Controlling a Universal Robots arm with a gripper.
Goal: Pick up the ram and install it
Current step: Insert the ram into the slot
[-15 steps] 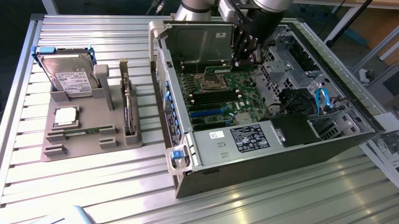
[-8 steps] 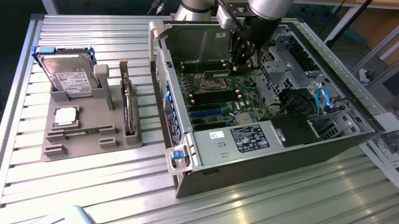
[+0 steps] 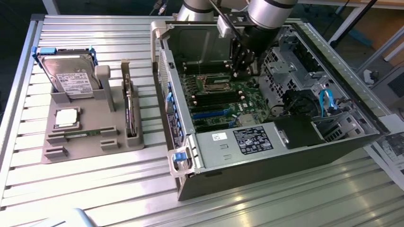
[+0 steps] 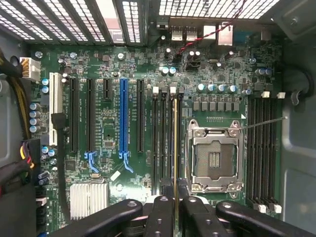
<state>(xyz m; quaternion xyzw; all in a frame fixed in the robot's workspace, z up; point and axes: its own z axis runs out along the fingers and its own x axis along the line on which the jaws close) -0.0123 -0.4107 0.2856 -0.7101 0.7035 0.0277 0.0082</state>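
Jaws are pinched nearly shut on the ram, with one black finger on each flat face, so the stick sits edge-on between them and reads as a thin yellowish line. The grip is at one end of the stick and the rest runs out away from the jaws.

The stick's long axis is parallel to the black memory slots. It lines up with the bank of slots between the CPU socket and the long blue expansion slot. Honestly can't tell if it's resting in a slot or just above one.

Pose-wise, in the exterior view the arm comes in from the top of the frame and drops steeply into the open computer case. The wrist points down at the motherboard, close to the socket area. The case lies on its side on the slatted metal table, open face up.

Off to the exterior view's left, well apart from the case, a grey parts holder carries a hard drive, a square silver chip and a taller card standing on edge.
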